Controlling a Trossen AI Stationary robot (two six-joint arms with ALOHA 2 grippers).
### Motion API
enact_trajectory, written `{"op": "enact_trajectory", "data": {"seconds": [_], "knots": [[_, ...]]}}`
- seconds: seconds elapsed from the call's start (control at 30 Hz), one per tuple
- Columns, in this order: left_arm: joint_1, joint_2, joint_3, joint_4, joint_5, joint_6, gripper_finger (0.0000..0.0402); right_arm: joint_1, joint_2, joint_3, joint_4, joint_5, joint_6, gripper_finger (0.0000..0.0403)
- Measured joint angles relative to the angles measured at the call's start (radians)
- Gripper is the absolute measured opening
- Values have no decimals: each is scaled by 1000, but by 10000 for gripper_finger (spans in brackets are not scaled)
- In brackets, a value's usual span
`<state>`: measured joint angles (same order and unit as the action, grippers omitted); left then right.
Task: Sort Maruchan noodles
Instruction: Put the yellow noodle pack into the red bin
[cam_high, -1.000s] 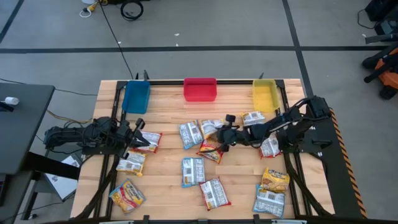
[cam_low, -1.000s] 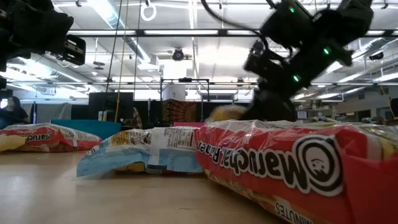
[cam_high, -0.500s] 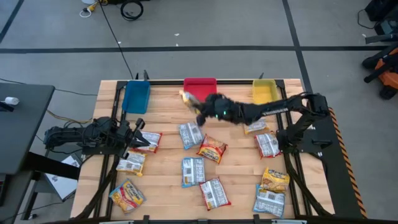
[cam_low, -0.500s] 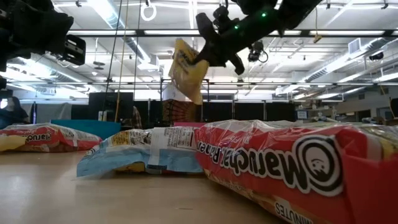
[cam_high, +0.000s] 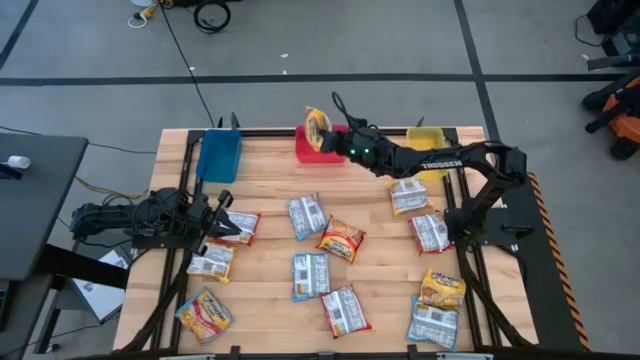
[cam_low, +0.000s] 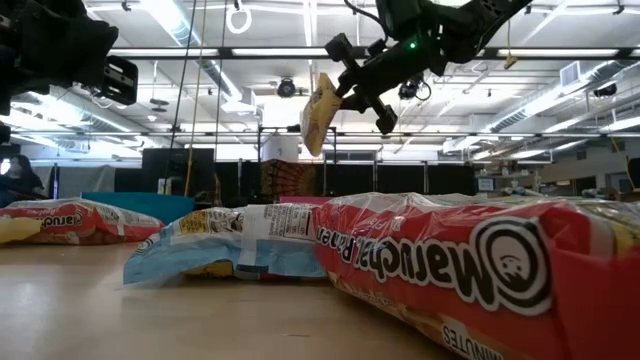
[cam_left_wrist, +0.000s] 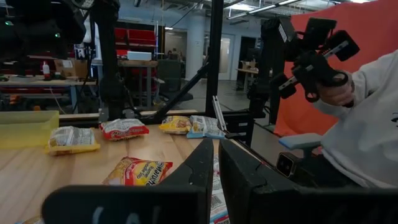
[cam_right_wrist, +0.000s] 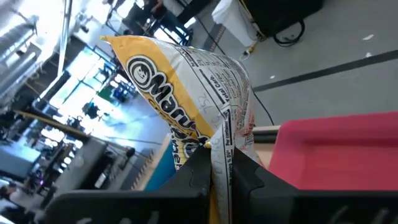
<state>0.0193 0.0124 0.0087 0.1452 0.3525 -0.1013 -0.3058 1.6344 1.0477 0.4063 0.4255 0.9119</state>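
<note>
My right gripper (cam_high: 334, 139) is stretched to the far edge of the table and shut on a yellow Maruchan packet (cam_high: 317, 127), held in the air at the red bin's (cam_high: 322, 151) far left corner. The low view shows the packet (cam_low: 320, 112) high up beside the gripper (cam_low: 343, 95). Blue, red and yellow packets lie flat across the table, among them a blue one (cam_high: 307, 216) and a red-yellow one (cam_high: 341, 240). My left gripper (cam_high: 222, 224) is held shut, well above the table top at the table's left side, next to a red packet (cam_high: 238, 229). My right gripper pinches the yellow packet between its two fingers (cam_right_wrist: 245, 171) at a flat seam near one edge (cam_right_wrist: 219, 144). The fingers come from the table's right, slanting a little down. The packet is lifted clear and stands tilted on edge beyond the fingertips (cam_low: 320, 112).
A blue bin (cam_high: 218, 155), the red bin and a yellow bin (cam_high: 425, 151) stand in a row along the far edge. Several packets lie near the right arm's base (cam_high: 432, 233) and at the near right corner (cam_high: 434, 323). A person's sleeve (cam_left_wrist: 360, 124) shows beyond the table.
My right gripper took the yellow packet off the middle of the table, lifted it clear and swung it toward the far edge and leftward, from beside the blue packets to the red bin's far left corner. The packet has turned from lying flat to standing on edge.
</note>
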Motion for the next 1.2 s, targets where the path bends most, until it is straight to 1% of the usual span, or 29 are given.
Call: {"op": "enact_trajectory", "data": {"seconds": [0.2,0.27,0.33,0.4,0.5,0.57,0.67,0.8,0.93,1.0,1.13,1.2], "knots": [[0,0,0,0,0,0,32,-39,0,1,-3,-1,-13,24],[0,0,0,0,0,0,32,-52,14,32,-48,-22,-17,23],[0,0,0,0,0,0,32,-62,53,107,-101,-67,-32,21],[0,0,0,0,0,0,32,-61,117,224,-156,-112,-57,21],[0,0,0,1,0,0,32,-47,222,411,-312,-177,-106,21],[0,0,0,1,0,0,32,-40,280,507,-403,-175,-124,21],[0,0,0,0,0,0,32,-34,333,584,-466,-157,-113,21],[0,0,0,0,0,0,32,-38,345,592,-487,-147,-50,23],[0,0,0,0,0,0,32,-48,342,590,-565,-87,-14,23],[0,0,0,0,0,0,32,-52,342,589,-590,-73,9,23],[0,0,0,0,0,0,32,-51,354,590,-589,7,71,24],[0,0,0,0,0,0,32,-51,365,588,-592,21,98,23]]}}
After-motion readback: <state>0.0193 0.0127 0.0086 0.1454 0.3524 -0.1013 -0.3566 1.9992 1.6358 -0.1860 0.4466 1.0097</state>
